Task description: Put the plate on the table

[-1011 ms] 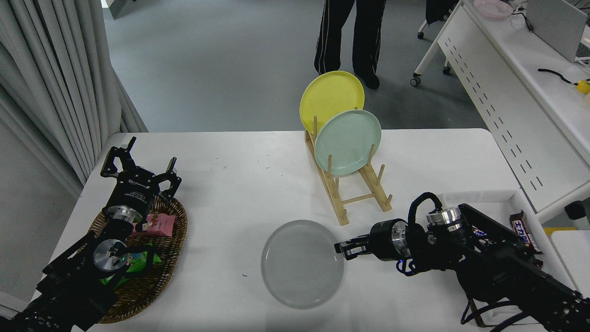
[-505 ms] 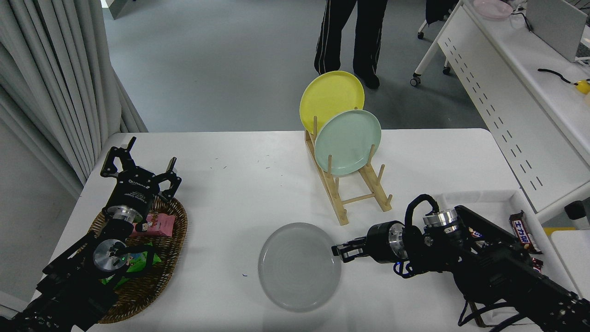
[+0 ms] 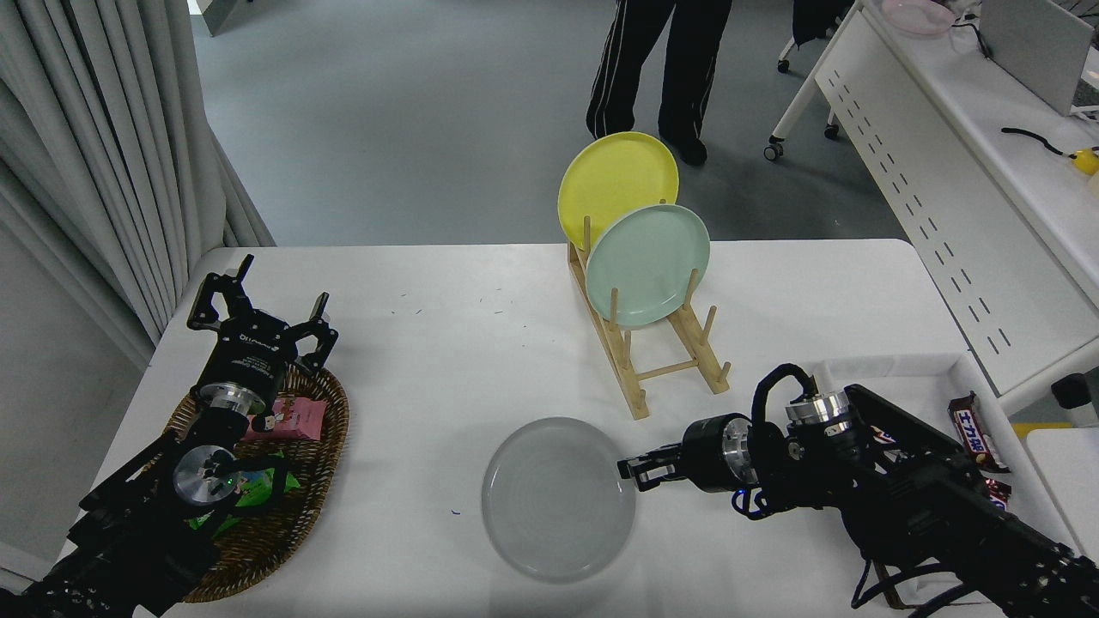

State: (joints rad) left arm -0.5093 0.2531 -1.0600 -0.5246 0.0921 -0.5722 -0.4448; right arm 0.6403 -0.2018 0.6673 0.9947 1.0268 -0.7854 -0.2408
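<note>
The light grey plate [image 3: 558, 498] lies low and about flat on the white table [image 3: 446, 343], near the front middle. My right gripper [image 3: 633, 471] reaches in from the right and its fingers are closed on the plate's right rim. My left gripper [image 3: 258, 305] is parked at the lower left over a wicker basket, fingers open and empty.
A wooden rack [image 3: 661, 360] behind the plate holds a yellow plate [image 3: 616, 180] and a mint green plate [image 3: 648, 262]. The wicker basket [image 3: 318, 481] holds snack packets. A white tray [image 3: 910, 371] with chocolate bars is at the right. A person's legs [image 3: 657, 69] stand beyond the table.
My right gripper has moved the grey plate a little left and down toward the table's front. The plate looks about as flat as before. The left arm has not moved.
</note>
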